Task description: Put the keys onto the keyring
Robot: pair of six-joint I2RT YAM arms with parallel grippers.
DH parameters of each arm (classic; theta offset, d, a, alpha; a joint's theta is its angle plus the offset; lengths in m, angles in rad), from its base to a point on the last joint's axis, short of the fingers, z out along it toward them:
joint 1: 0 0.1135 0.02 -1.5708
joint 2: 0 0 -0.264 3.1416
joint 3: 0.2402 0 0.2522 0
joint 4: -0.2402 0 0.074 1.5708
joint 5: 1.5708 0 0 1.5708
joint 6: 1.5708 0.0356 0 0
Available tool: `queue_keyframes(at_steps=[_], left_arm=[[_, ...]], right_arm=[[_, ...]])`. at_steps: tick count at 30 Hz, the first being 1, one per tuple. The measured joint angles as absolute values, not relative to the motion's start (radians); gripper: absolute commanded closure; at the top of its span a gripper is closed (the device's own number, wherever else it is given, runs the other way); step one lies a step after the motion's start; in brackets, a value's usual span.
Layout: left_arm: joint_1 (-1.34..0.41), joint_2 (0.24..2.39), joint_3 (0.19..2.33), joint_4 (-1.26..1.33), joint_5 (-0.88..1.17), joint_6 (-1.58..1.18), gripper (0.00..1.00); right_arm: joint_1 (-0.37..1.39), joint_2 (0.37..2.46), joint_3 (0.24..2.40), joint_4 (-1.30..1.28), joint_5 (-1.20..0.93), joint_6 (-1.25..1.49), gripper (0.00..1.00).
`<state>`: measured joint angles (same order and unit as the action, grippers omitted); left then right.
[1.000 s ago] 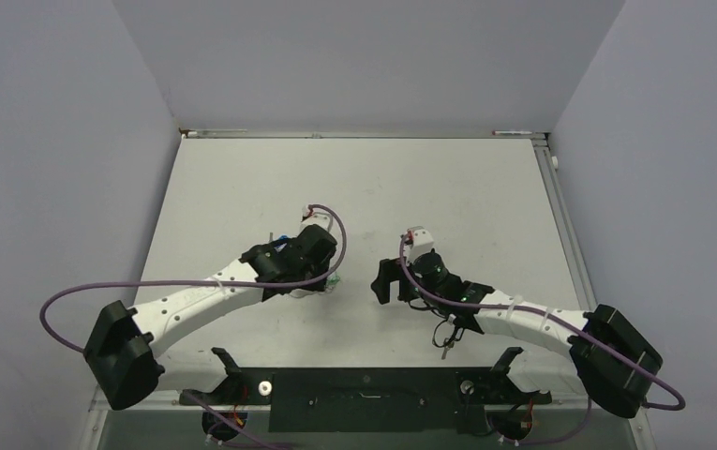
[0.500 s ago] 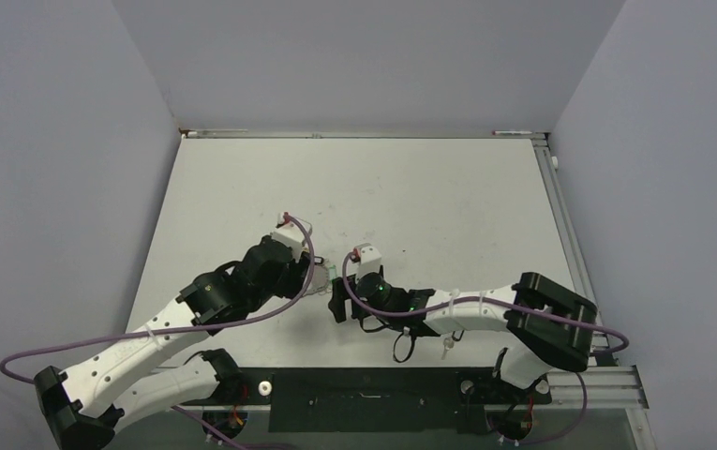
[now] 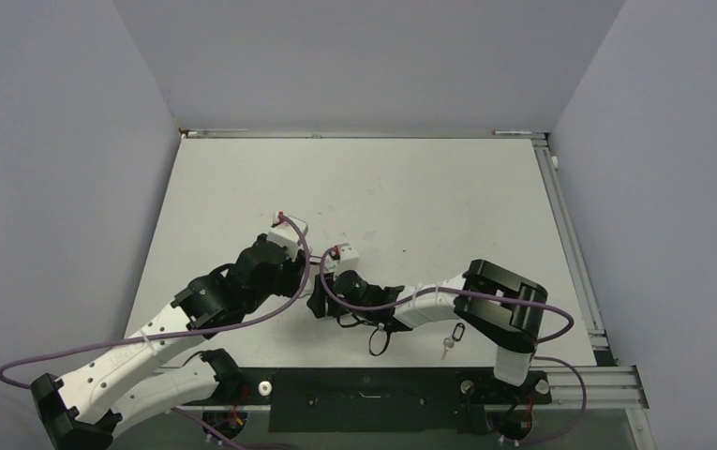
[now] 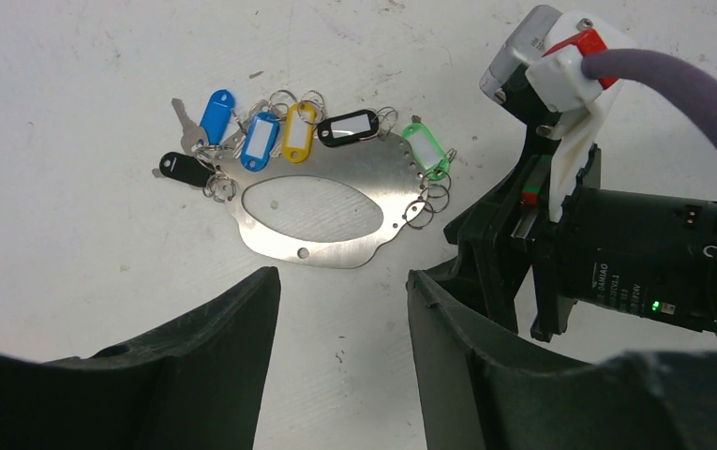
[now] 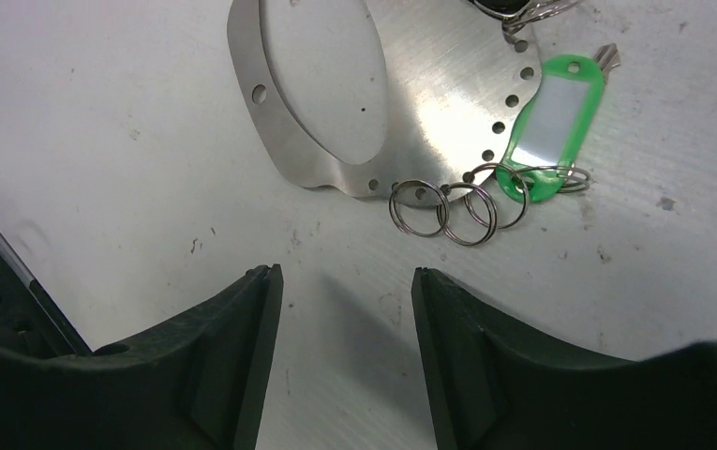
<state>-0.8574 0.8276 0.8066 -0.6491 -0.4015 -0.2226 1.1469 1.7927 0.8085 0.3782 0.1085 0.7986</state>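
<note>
Table (image 4: 73, 262), white, under left gripper (image 4: 340, 300) and right gripper (image 5: 345, 291), each with fingers spread and holding nothing. Keyring (image 4: 382, 178), a flat steel plate with an oval cut-out, lies just beyond both pairs of fingertips, with keys (image 4: 261, 141) on blue, yellow, black and green tags clustered along its far edge. Split rings (image 5: 457, 211), chained, lie nearest the right fingertips; likely hazards are the crowded wrists colliding, or a thin ring skidding out of the pinch.

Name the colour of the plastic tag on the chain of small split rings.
Green plastic tag, white label insert; clearest in the right wrist view.
</note>
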Motion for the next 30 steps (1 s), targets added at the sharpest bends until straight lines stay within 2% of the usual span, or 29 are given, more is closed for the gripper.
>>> queue_keyframes(at_steps=[11, 21, 26, 30], left_arm=[[-0.854, 0.826, 0.807, -0.646, -0.404, -0.22, 0.5], [-0.849, 0.836, 0.807, -0.646, -0.403, -0.216, 0.5], [-0.849, 0.861, 0.807, -0.645, -0.391, -0.205, 0.52], [-0.848, 0.894, 0.807, -0.644, -0.376, -0.202, 0.52]], right_arm=[[1.023, 1.819, 0.788, 0.475, 0.048, 0.815, 0.46], [0.876, 1.795, 0.748, 0.501, 0.047, 0.69, 0.45], [0.81, 1.707, 0.701, 0.427, 0.036, 0.61, 0.42], [0.834, 1.609, 0.686, 0.368, -0.001, 0.546, 0.4]])
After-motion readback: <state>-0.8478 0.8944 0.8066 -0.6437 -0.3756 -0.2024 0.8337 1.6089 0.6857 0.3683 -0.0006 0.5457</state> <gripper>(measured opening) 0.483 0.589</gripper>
